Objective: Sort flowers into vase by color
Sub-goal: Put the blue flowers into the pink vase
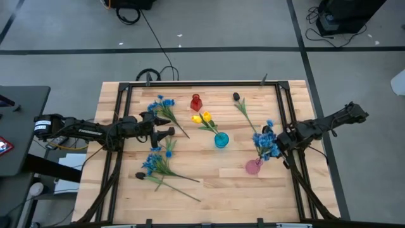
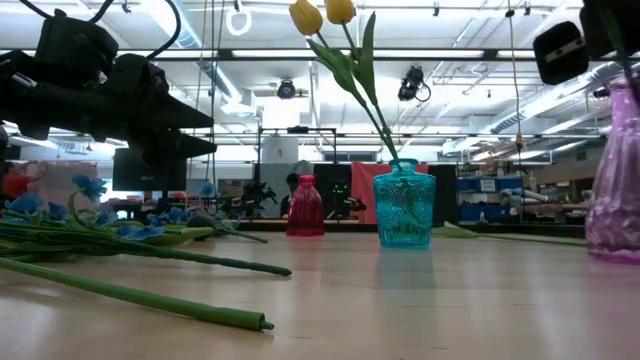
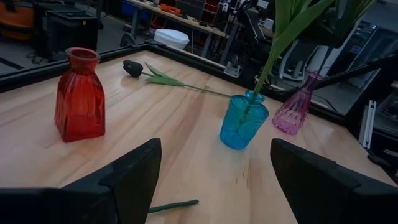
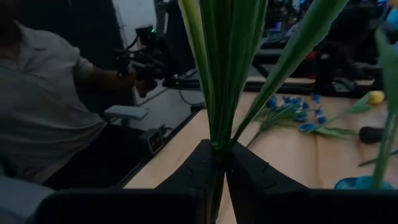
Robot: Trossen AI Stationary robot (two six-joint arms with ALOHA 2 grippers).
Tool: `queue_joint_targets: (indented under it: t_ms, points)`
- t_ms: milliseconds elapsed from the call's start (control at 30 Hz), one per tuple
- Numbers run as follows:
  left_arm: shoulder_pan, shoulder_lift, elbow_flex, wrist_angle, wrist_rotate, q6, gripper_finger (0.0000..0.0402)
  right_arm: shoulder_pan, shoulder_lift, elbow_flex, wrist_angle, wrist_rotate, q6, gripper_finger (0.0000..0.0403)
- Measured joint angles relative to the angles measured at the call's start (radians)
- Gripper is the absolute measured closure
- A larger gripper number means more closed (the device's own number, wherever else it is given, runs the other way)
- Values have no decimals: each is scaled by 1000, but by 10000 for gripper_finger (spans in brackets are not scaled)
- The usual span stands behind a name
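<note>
My right gripper point(image 1: 279, 145) is shut on a spray of blue flowers point(image 1: 265, 142), which it holds beside and above the pink vase point(image 1: 254, 166) at the table's right. Two yellow tulips point(image 1: 202, 118) stand with their stems in the turquoise vase point(image 1: 221, 140). The red vase point(image 1: 196, 102) stands empty. A dark bloom point(image 1: 236, 97) lies on the table by its stem. Two more blue sprays point(image 1: 162, 107) point(image 1: 155, 162) lie flat at the left. My left gripper point(image 3: 211, 180) hovers open between those two sprays. My right gripper pinches the spray's bundle of green stems and leaves point(image 4: 219, 140) between its two fingers point(image 4: 252, 174). The fingers come level from the table's right side and lie across the stems. The stems stand upright in the hold. Whether the lower end reaches the pink vase does not show.
A dark frame rail point(image 1: 190, 83) runs around the wooden table top. Bare wood point(image 1: 240, 196) lies along the near edge. A person point(image 4: 43, 93) with a hand at a black control arm sits beyond the table's edge in the right wrist view.
</note>
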Motion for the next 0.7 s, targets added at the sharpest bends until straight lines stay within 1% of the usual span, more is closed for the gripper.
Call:
queue_joint_targets:
  t_ms: [233, 467, 533, 700]
  points:
    - [0, 0, 0, 0, 0, 0, 95, 0, 1, -27, -16, -15, -2, 355]
    - [0, 0, 0, 6, 6, -26, 95, 0, 1, -53, -22, -39, -61, 355]
    - [0, 0, 0, 24, 21, -26, 95, 0, 1, -66, -22, -39, -77, 355]
    - [0, 0, 0, 87, 23, -26, 95, 0, 1, -97, -18, -39, -95, 355]
